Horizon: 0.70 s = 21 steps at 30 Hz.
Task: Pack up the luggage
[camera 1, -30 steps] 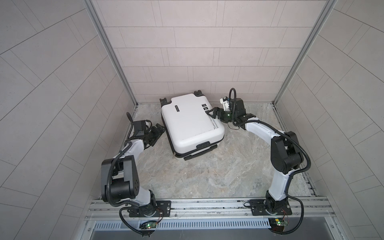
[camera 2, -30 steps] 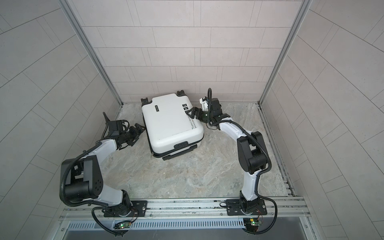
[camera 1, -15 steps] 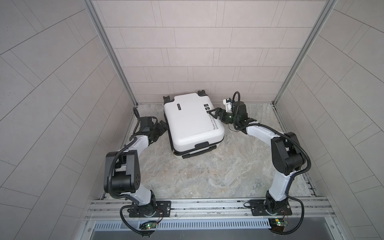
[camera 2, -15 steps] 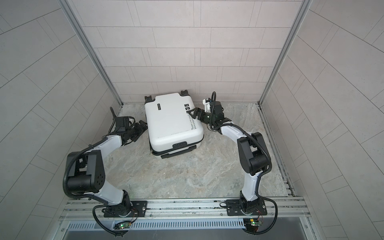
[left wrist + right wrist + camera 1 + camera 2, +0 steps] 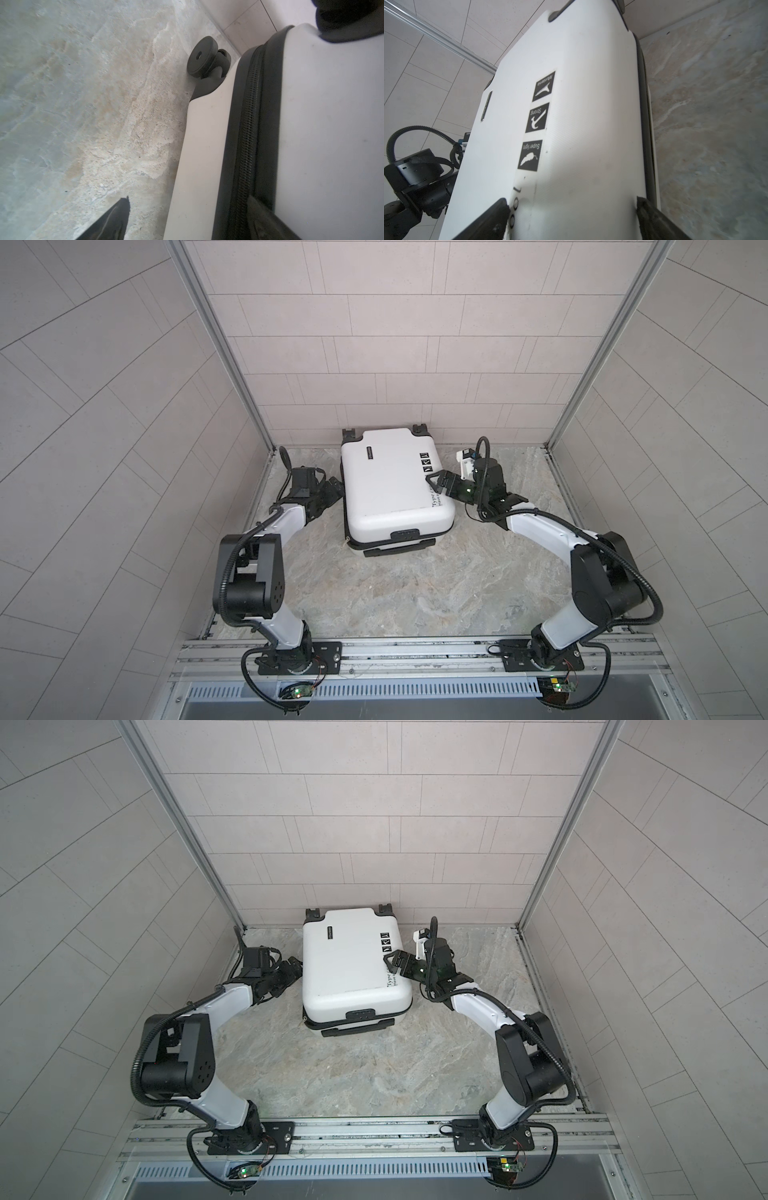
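Note:
The luggage (image 5: 390,485) (image 5: 349,965) lies flat and shut on the marbled floor, wheels toward the back wall, handle toward the front. My left gripper (image 5: 334,489) (image 5: 295,967) is open, low against its left side. In the left wrist view the left gripper (image 5: 189,199) straddles the lower shell (image 5: 207,145) beside the black zipper trim (image 5: 249,124), with a wheel (image 5: 200,60) ahead. My right gripper (image 5: 436,485) (image 5: 392,965) is open at the right edge. In the right wrist view the right gripper (image 5: 571,202) spans the top shell (image 5: 581,62) below three square icons (image 5: 538,118).
The tiled back wall (image 5: 386,377) stands right behind the wheels, and tiled side walls (image 5: 104,448) close in both sides. An aluminium rail (image 5: 415,651) with both arm bases runs along the front. The marbled floor (image 5: 415,593) lies between rail and luggage.
The luggage has turned square to the wall. Both grippers have travelled with it, the left one moving in against its left side.

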Available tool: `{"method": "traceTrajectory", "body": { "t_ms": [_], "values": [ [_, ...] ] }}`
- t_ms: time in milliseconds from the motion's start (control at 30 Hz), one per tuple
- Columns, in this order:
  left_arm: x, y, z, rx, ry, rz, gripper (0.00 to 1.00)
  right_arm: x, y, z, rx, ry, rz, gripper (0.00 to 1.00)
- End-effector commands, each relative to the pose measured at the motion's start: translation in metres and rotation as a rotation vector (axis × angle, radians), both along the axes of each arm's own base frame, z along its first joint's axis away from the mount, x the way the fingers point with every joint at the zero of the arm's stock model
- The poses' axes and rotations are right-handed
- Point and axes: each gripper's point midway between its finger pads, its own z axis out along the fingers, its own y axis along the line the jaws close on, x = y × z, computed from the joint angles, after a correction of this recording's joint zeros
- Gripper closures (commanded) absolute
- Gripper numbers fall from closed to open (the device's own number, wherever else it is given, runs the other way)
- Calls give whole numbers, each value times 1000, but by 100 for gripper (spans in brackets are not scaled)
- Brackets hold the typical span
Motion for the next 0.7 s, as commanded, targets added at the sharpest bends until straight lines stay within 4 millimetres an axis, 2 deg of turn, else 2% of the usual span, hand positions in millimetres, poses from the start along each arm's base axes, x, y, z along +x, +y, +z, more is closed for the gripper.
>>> {"method": "traceTrajectory", "body": {
  "t_ms": [0,200,400,533,667],
  "values": [
    [-36,-94,-15,-77,88,-296,10,-55,27,-29,-14,140,173,3],
    [-39,-131,-6,-99,61,-348,10,-50,-20,-29,-24,152,81,3],
    [-28,-159,4,-129,33,-385,10,-34,-47,-27,-29,165,52,3],
    [-19,-169,8,-142,19,-404,10,-25,-57,-23,-33,166,41,3],
    [-19,-167,17,-138,-5,-397,10,-22,-68,-16,-48,171,10,3]
  ]
}}
